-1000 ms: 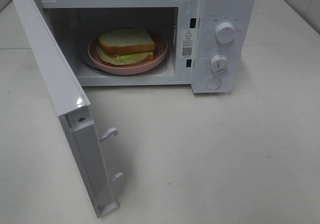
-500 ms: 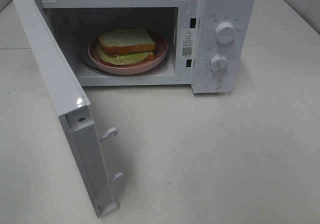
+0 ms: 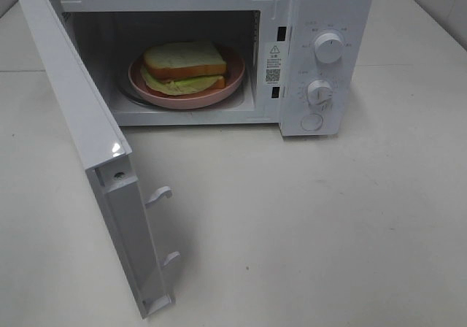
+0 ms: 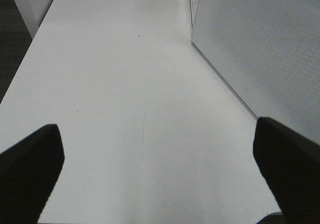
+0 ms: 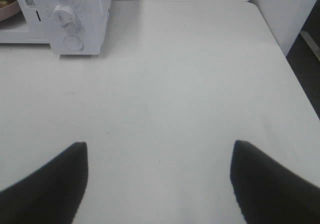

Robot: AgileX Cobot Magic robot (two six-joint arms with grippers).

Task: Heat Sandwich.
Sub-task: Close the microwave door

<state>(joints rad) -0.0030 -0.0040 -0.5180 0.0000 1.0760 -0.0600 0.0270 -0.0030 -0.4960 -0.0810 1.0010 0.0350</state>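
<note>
The pale-bread, green-layered sandwich (image 3: 184, 66) sits on the round pink plate (image 3: 235, 79) inside the boxy white microwave (image 3: 332, 6), so loading looks done; my left pincer (image 4: 157, 169) and right pincer (image 5: 159, 179), both spread wide and empty, next need to push its open white door (image 3: 73, 108) shut.

Surface: white table (image 3: 350, 217), plain and matte, with a few faint marks in the left wrist view.
Directly on it: white microwave (image 3: 350, 13), standing at the far side.
Microwave door (image 3: 80, 115): swung open, reaching out over the table's near-left part.
</note>
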